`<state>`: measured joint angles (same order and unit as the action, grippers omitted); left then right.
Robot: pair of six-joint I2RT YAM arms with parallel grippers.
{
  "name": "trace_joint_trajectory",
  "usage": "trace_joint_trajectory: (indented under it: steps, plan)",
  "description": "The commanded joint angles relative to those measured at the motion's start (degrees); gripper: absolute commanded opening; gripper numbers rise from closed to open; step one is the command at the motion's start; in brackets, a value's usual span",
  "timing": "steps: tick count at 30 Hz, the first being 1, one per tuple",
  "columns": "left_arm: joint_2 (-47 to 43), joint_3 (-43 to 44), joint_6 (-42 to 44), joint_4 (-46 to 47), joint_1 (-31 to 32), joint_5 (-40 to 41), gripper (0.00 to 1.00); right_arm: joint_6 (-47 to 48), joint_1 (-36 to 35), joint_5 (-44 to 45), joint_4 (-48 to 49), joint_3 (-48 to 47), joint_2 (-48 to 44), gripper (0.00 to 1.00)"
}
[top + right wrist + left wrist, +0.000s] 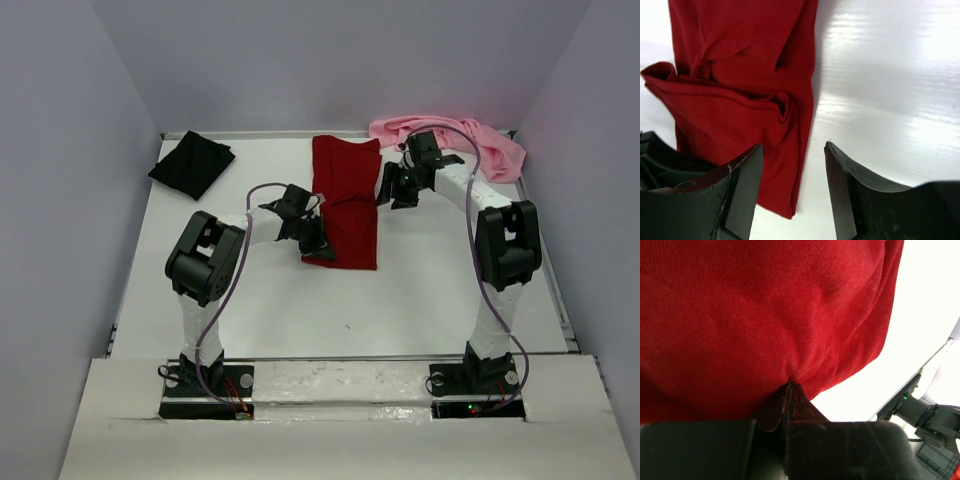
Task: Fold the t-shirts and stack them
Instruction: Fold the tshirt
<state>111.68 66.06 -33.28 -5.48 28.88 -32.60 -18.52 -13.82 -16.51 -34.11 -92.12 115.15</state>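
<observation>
Your left claw (313,237) pinches the dark red cloth t-shirt (346,195) at centre frame; your right claw (793,145) stands half wide, empty, above its edge.

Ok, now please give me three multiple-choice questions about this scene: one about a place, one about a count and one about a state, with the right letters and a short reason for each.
1. Where does the black t-shirt lie?
A. At the far left corner of the table.
B. At its near right corner.
C. In its middle.

2. How many t-shirts show in the top view?
A. Two.
B. Three.
C. Four.

3. What is the left gripper doing?
A. Hanging open over bare table.
B. Pinching the dark red t-shirt.
C. Pinching the black t-shirt.

Answers:
1 A, it lies alone at that corner.
2 B, there is the black one, the dark red one and a pink t-shirt.
3 B, its wrist view shows red cloth caught in its shut jaws.
</observation>
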Motion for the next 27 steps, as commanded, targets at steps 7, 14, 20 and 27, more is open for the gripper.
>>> trace_joint_trajectory:
  steps: [7,14,20,27]
  plan:
    - [-2.96,2.93,3.66,-6.83,-0.06,6.41,0.74,-3.27,-0.06,-6.87,1.85,8.17,-6.61,0.57]
    - [-5.67,3.90,4.18,-7.35,0.03,6.23,0.99,-3.36,-0.06,-7.83,2.29,11.08,-8.19,0.57]
    - [-10.68,7.32,5.85,-11.04,0.03,7.38,0.99,-5.82,-0.06,-10.73,4.31,17.31,-11.17,0.57]
    - [-13.50,13.12,7.52,-17.02,0.03,3.59,0.99,-10.39,-0.06,-16.09,9.40,26.36,-14.95,0.56]
